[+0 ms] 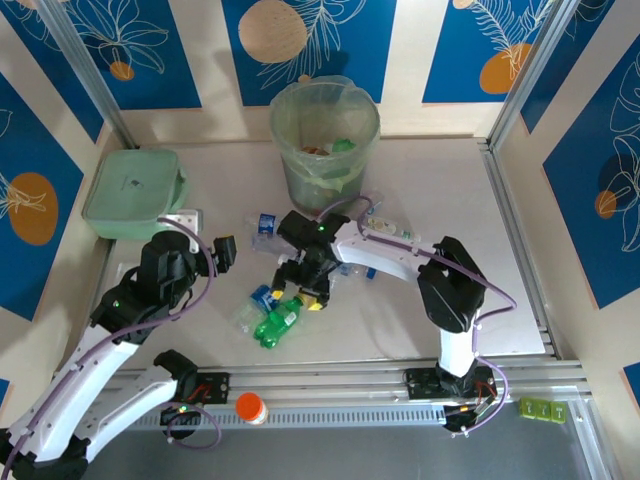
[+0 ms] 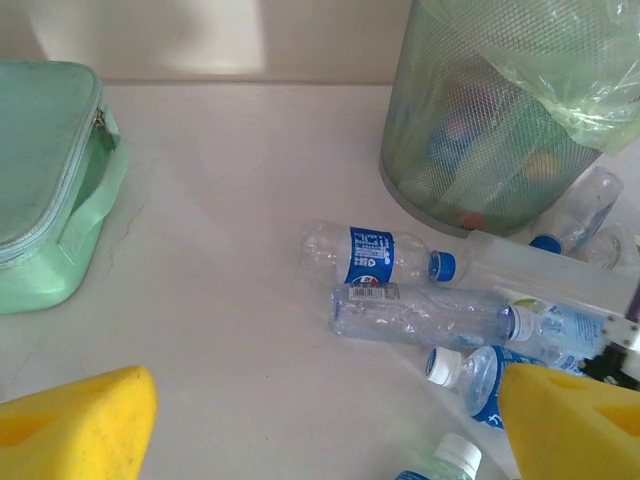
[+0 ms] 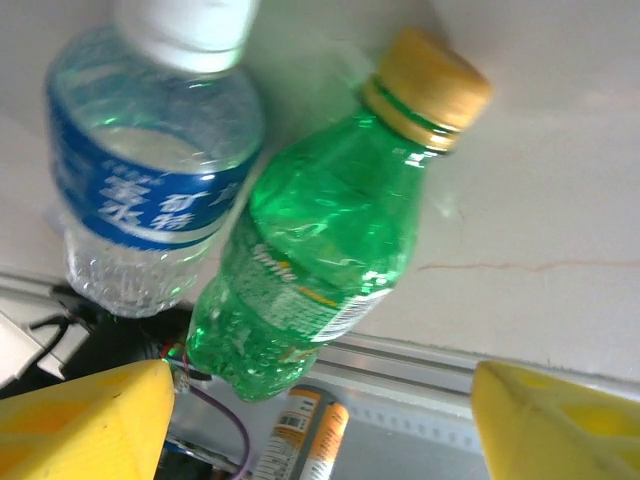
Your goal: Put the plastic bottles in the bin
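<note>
**A:** Both grippers released?

**B:** Yes. Left gripper (image 2: 325, 425), at nine o'clock on the table (image 1: 450, 200), gapes with nothing between its fingers (image 2: 80, 425). Right gripper (image 3: 320, 420), mid-table, is spread wide too, over a green bottle (image 3: 320, 250) lying beside a blue-labelled bottle (image 3: 150, 180).

**A:** And the rest?

**B:** Bottles (image 2: 375, 255) lie loose mid-table, at six o'clock of the bin (image 1: 300, 180), which stands at twelve.
</note>
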Motion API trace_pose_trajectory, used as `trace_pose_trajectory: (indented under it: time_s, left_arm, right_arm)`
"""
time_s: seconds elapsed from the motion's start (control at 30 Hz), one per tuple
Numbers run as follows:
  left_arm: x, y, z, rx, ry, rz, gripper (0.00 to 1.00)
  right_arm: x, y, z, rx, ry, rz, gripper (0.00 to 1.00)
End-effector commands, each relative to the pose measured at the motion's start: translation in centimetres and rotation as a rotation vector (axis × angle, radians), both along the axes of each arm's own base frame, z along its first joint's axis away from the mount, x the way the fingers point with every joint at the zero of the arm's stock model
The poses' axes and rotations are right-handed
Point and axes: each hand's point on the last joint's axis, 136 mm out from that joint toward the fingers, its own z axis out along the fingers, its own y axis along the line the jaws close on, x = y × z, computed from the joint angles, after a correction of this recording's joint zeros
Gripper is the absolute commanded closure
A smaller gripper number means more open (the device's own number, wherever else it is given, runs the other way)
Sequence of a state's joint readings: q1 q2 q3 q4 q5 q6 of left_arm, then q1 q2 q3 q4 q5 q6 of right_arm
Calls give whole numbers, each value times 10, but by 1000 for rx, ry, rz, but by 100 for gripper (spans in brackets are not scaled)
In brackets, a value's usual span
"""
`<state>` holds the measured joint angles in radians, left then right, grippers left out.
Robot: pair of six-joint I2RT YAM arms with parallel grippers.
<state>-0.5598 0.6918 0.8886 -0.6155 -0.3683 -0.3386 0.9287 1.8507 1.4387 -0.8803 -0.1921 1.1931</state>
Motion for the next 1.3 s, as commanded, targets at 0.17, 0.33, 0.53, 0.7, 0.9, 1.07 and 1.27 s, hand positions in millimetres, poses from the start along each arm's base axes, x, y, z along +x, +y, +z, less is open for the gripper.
trace_pose_trajectory:
  time_s: [0.17,0.33,0.53,0.7,0.9,1.07,1.27]
  left_arm:
    - [-4,7,2,20,-24,16,12]
    - [-5,9,5,13,-37,18,12]
    - [-5,6,5,9,-34,9,12]
    - [-6,7,6,4,-39,7,12]
    - [-6,7,6,7,-43,8,12]
    - [-6,8,5,14,-40,9,12]
    - [-5,6,5,13,-40,6,12]
  right_arm:
    - [-12,4,-12,-54,121,-284,15]
    - [-14,15,-23,-66,147,-315,8]
    - [-19,12,-40,-98,172,-362,12]
    - [-27,8,-60,-106,222,-418,19]
    - [-15,12,-69,-108,217,-412,20]
    - [-12,15,-80,-109,241,-420,24]
    - [-3,8,-76,-115,202,-431,34]
